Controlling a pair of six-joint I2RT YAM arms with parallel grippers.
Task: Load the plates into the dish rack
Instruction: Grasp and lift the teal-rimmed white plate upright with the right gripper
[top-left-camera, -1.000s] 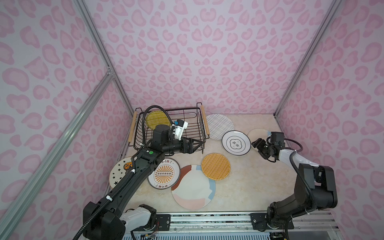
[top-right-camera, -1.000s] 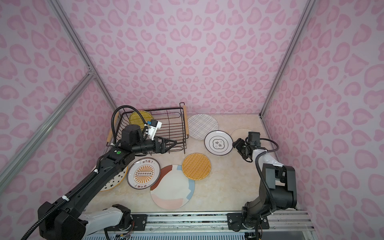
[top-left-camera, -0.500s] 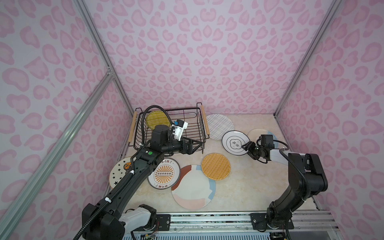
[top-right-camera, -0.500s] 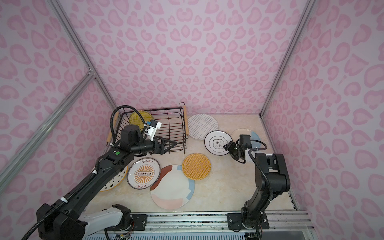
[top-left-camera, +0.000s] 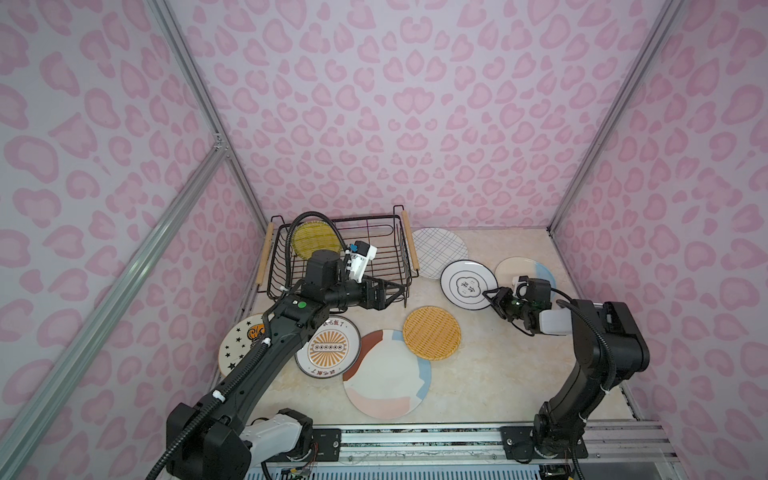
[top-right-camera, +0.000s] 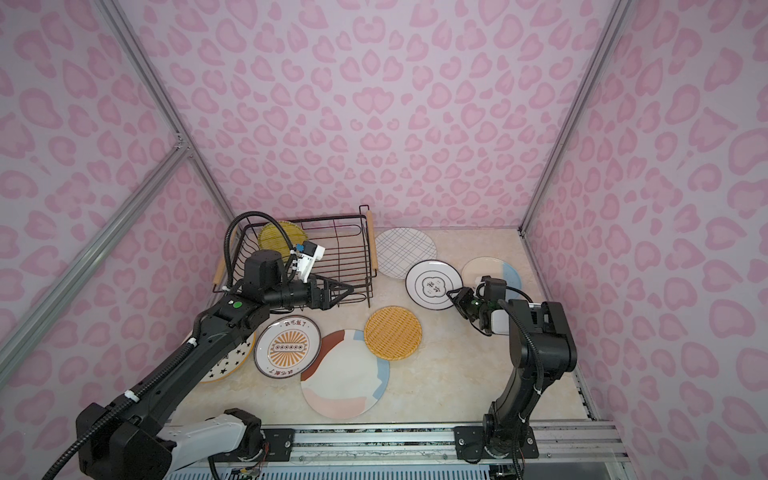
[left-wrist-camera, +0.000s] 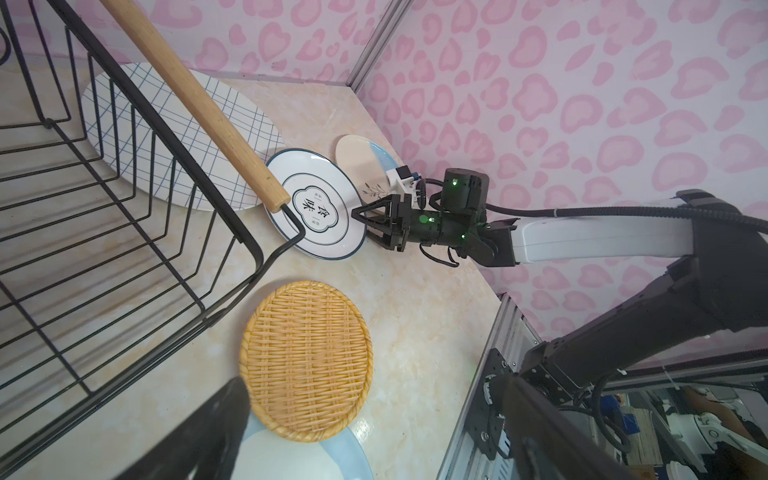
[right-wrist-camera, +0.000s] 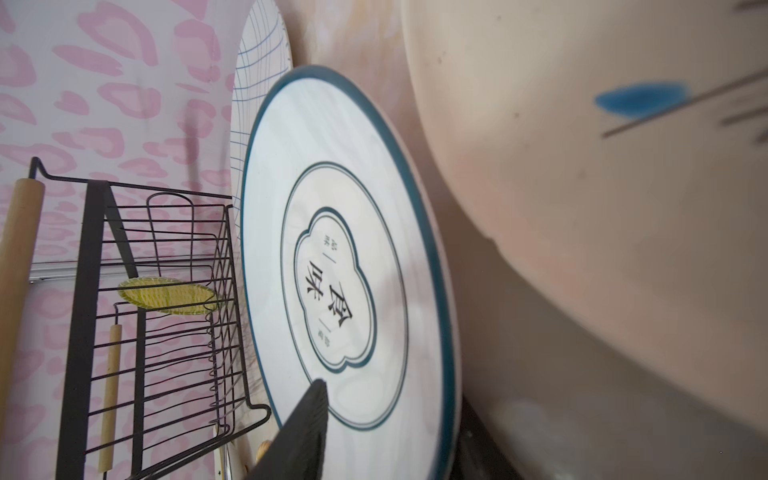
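At the far left a white round plate with black stars (top-left-camera: 237, 351) lies flat on the beige marbled worktop (top-left-camera: 498, 374), partly hidden under the left arm. Just beside it lies a white round plate with an orange sunburst (top-left-camera: 328, 351). Behind them, against the back wall, sits the rectangular black wire dish rack with two light wooden handles (top-left-camera: 410, 249). A yellow-green woven round plate (top-left-camera: 307, 243) stands on edge in its back left corner and is the only plate loaded. The left claw (top-left-camera: 395, 291) hangs over the rack's near right corner with its jaws spread wide and nothing between them. Further right, near the front, lies a large round plate with pastel patches (top-left-camera: 386, 378), and an orange woven round plate (top-left-camera: 432, 332) rests with its edge on it. Beside the rack's right handle lies a cream round plate with dark grid lines (top-left-camera: 442, 249). Touching its near edge is a white round plate with a black flower outline (top-left-camera: 465, 284). The right claw (top-left-camera: 490, 297) is at this plate's right rim. In the right wrist view one finger (right-wrist-camera: 307, 419) lies over the plate's face and the other sits below the edge, but I cannot tell whether they are clamped on it. Furthest right lies a round blue-and-cream plate (top-left-camera: 523, 268), partly behind the right wrist.
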